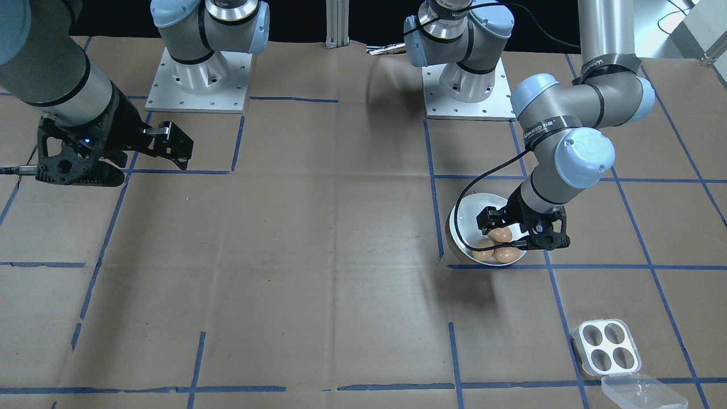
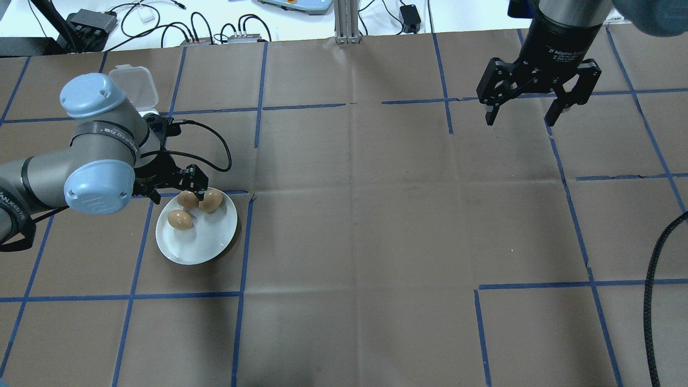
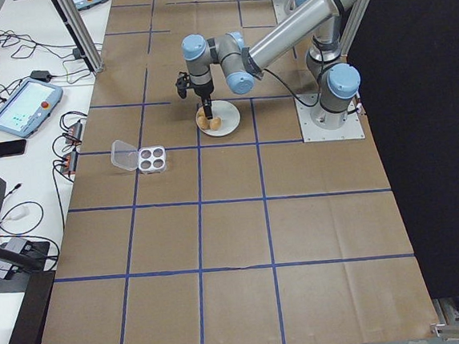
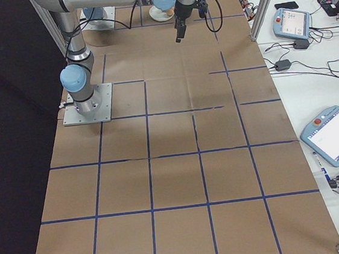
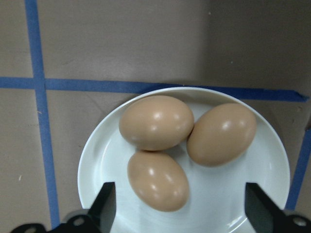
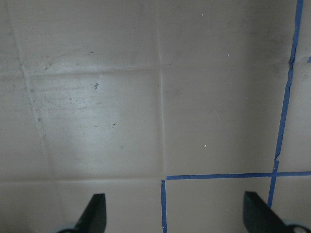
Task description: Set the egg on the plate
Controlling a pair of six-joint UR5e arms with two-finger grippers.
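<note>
Three brown eggs lie close together on the round white plate (image 5: 221,194): one egg (image 5: 156,122) at the far rim, a second egg (image 5: 222,133) beside it, and a third egg (image 5: 158,180) nearest the camera. My left gripper (image 5: 180,213) hangs just above them, open, with its fingers spread wide and nothing between them. In the overhead view the plate (image 2: 204,242) is at the left, with the left gripper (image 2: 172,188) over its far edge. My right gripper (image 2: 522,117) is open and empty, far from the plate over bare paper.
A square white four-cup egg tray (image 1: 606,346) with its clear lid (image 1: 644,392) folded open stands beyond the plate on the robot's left. Brown paper with blue tape lines covers the table. Cables and devices lie past the far edge.
</note>
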